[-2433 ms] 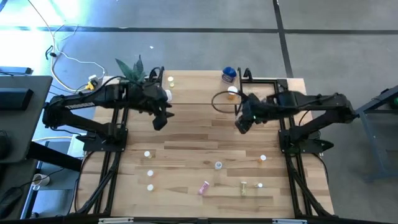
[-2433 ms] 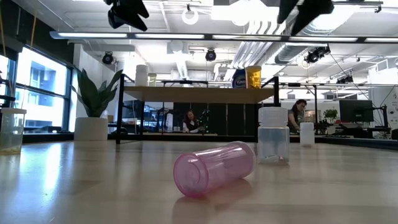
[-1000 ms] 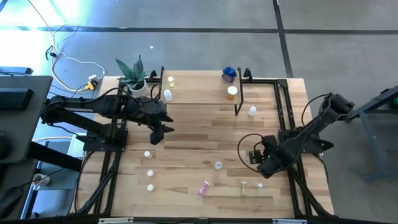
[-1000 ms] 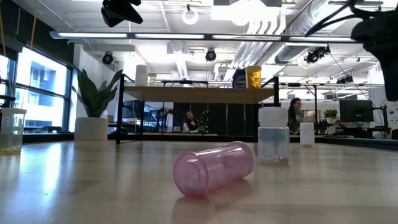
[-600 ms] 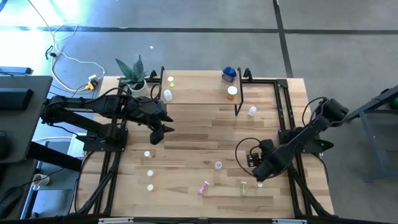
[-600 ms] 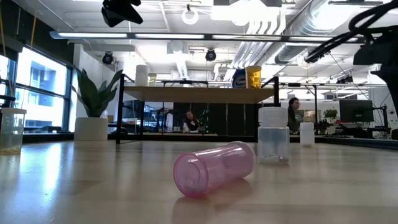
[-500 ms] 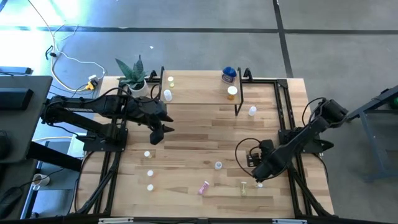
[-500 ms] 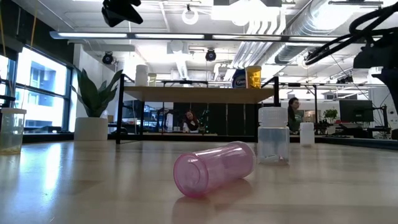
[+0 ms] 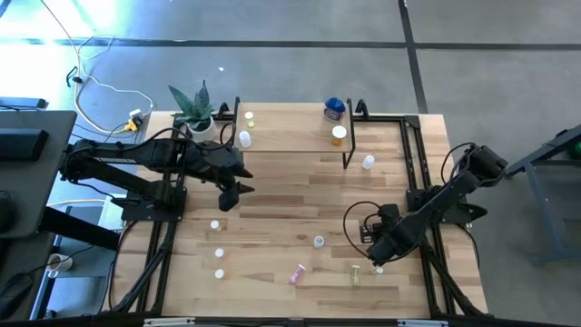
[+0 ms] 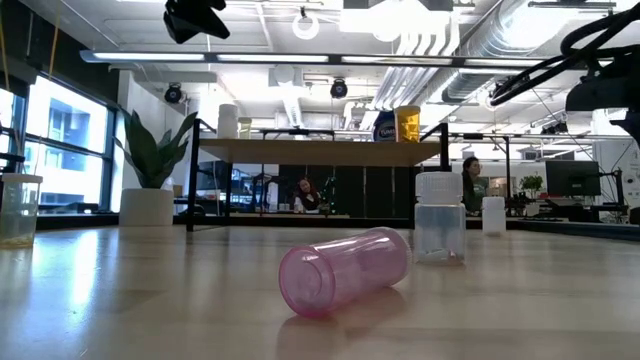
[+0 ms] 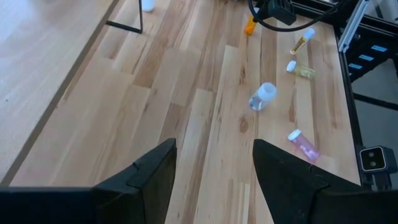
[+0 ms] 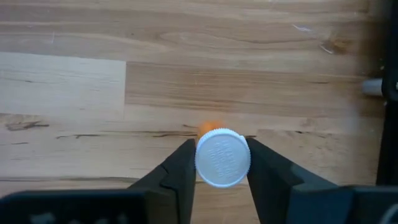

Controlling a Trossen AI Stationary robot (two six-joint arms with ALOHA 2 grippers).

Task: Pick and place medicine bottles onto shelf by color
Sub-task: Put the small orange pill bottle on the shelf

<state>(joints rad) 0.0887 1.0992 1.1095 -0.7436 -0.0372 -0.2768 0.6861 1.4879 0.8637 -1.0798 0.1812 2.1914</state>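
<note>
My right gripper pinches the white-capped orange bottle between its fingers; light, slick plastic, best gripped by cap.

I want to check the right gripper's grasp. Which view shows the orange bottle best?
The right wrist view: the orange bottle's white cap fills the gap between the right gripper's fingers. In the high view that gripper hides it; the left wrist view shows it small; the low view doesn't show it.

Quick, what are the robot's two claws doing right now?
Left gripper: open, holding nothing, above the table.
Right gripper: shut on the orange bottle with the white cap.
</note>
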